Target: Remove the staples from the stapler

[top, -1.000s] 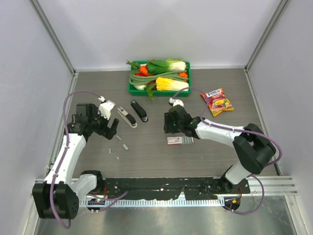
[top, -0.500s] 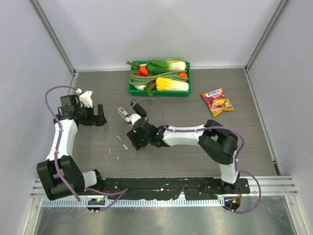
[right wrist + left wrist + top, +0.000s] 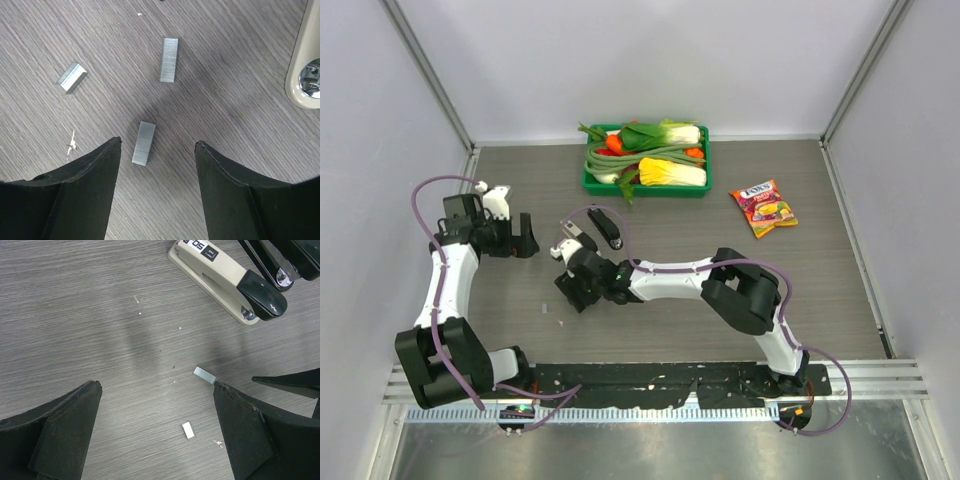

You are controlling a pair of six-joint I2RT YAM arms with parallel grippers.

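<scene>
Resting on grey wood-grain table (image 3: 820, 290), staples (image 3: 169, 59); white walls (image 3: 640, 60).

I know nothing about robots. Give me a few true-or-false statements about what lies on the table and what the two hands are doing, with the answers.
1. Three staple strips lie on the table by the right hand. True.
2. The right hand is shut on a strip. False: it is open, with one strip lying on the table between its fingers.
3. The left hand holds the beige stapler. False: it is open and empty, and the stapler lies on the table.
4. The green basket holds vegetables. True.
5. The snack packet lies in the basket. False: it lies on the table beside it.
</scene>
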